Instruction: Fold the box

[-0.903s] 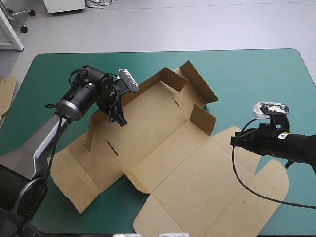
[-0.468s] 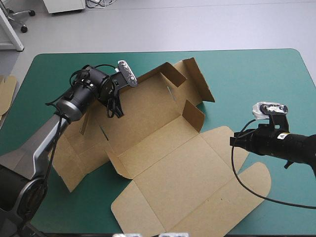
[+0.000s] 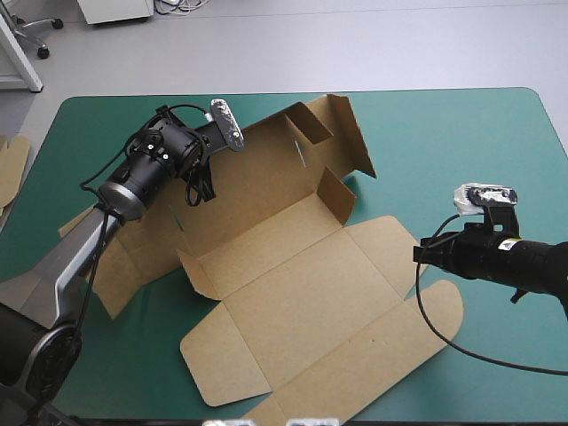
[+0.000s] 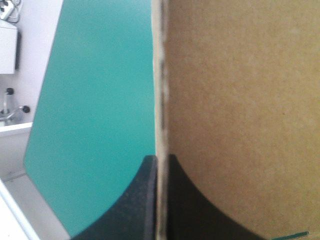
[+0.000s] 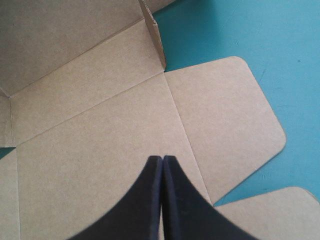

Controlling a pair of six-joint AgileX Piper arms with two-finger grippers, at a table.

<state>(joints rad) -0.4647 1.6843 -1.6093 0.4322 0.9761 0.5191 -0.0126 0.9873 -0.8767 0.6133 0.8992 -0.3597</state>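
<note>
The brown box [image 3: 293, 266] lies as a cut sheet across the middle of the teal-green cover, its lid panel flat toward the near edge and its far walls partly raised. My left gripper [image 3: 199, 186] grips the raised wall at the box's far left. In the left wrist view the black fingers [image 4: 150, 200] are all but shut, with the board's edge [image 4: 161, 100] between them. My right gripper [image 3: 419, 254] hovers at the lid's right flap, apart from it. In the right wrist view it [image 5: 162, 159] is shut and empty over the flat board [image 5: 90, 100].
More brown board [image 3: 11, 169] shows at the table's left edge. Bare teal-green cover [image 3: 461, 142] lies on the far right, beyond the right arm. The lid's rounded flap [image 5: 225, 125] lies flat beside the right gripper.
The left gripper has drawn the box leftward and toward the far edge, and the sheet has slid and turned with it. The right arm has stayed still.
</note>
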